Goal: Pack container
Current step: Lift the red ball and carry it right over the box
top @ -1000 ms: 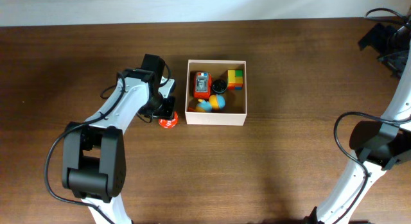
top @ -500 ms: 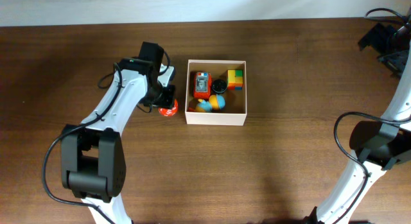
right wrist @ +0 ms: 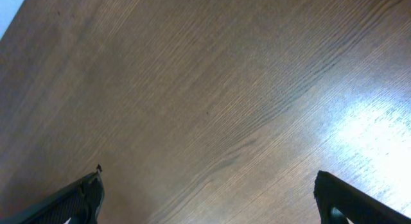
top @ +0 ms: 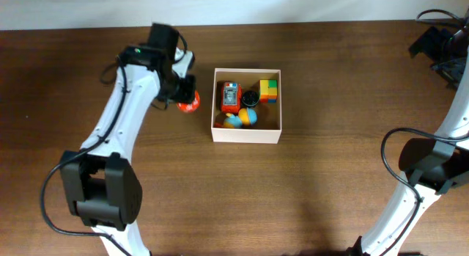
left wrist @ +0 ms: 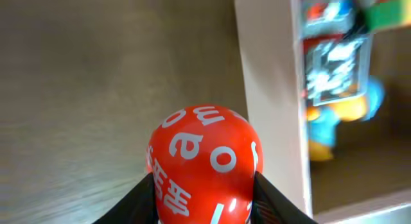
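The brown table [top: 315, 183] carries the container [top: 246, 134], a square shallow box with white walls that sits about at the middle. The left arm reaches along its left side. The right arm is folded back at the far right edge, well apart from the box, so the left one is much the nearer.

The left gripper [top: 183, 95] is pinching a red ball [left wrist: 204, 163] with white lettering, one finger on each side of it. The right gripper [right wrist: 209, 197] is spread wide over bare wood and holds nothing.

The next move depends on one relation: the box lies directly to the right of the ball, and its left wall [left wrist: 273, 102] stands just beside it. I judge that a short carry to the right, over that wall, would bring the ball above the open top. The ball looks lifted off the table, though neither view shows whether it clears the rim.

Inside the box lie an orange toy [top: 231, 97], a coloured block [top: 269, 90] and a blue and yellow ball [top: 240, 119]. The near right part of the floor is bare.
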